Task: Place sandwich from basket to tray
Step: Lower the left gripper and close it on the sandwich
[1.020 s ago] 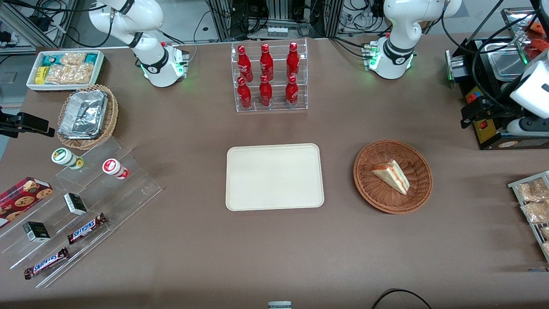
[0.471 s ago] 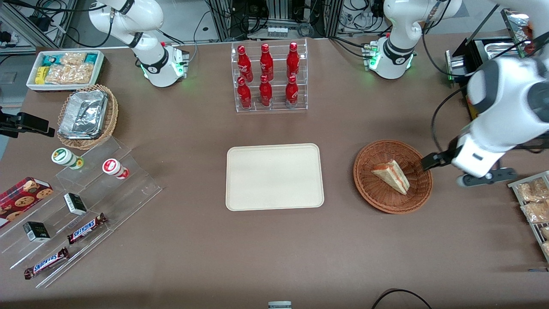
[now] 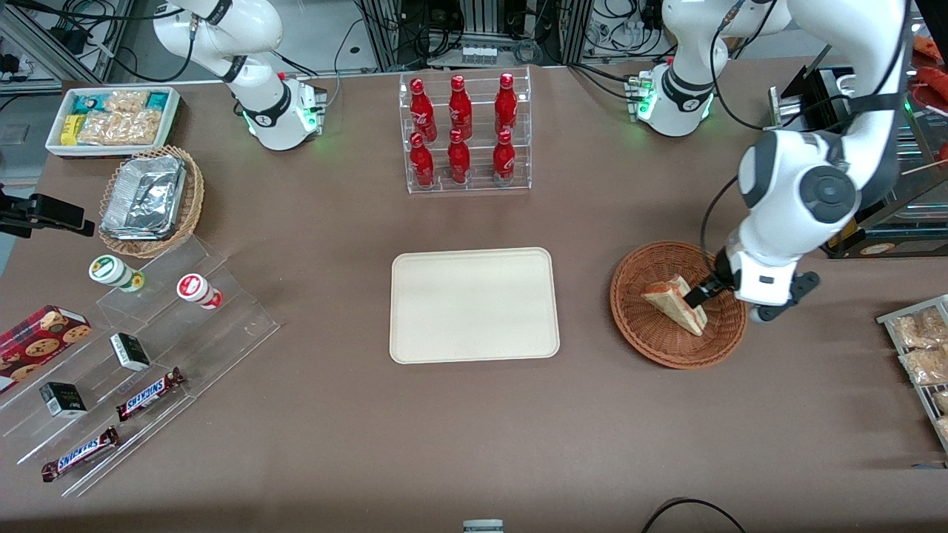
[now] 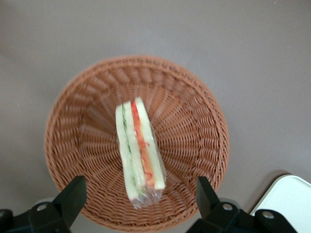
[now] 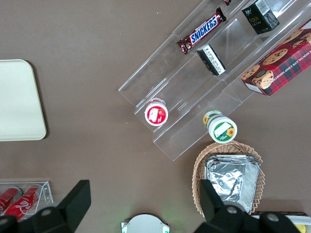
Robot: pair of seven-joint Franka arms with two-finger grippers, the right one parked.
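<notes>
Sandwich (image 3: 675,302) lay in the basket (image 3: 652,342), roughly mid-bowl, one long edge down on the weave. Front view showed only its pale bread face and a thin orange line; the left wrist view looked straight down on the cut edge (image 4: 139,151) and showed white bread, a green layer, an orange-red layer, and a clear wrap bunched at one end. Gripper (image 3: 702,290) hung above the basket (image 4: 194,141), over the sandwich's end nearer the working arm's end of the table. In the front view just one dark finger (image 3: 699,291) showed, overlapping the sandwich's edge; contact could not be judged there. The wrist view showed both fingers (image 4: 73,198) spread wide, one to each side of the sandwich with basket weave visible between, gripping nothing. Tray (image 3: 474,305) sat bare beside the basket, toward the parked arm's end, apart from it; the wrist view caught only one rounded corner (image 4: 291,199). Farther from the camera than the tray stood a clear rack of red bottles (image 3: 464,133). The right wrist view alone showed the Snickers bar (image 5: 202,30) label clearly, plus the foil containers (image 5: 232,181) in a tan basket.
</notes>
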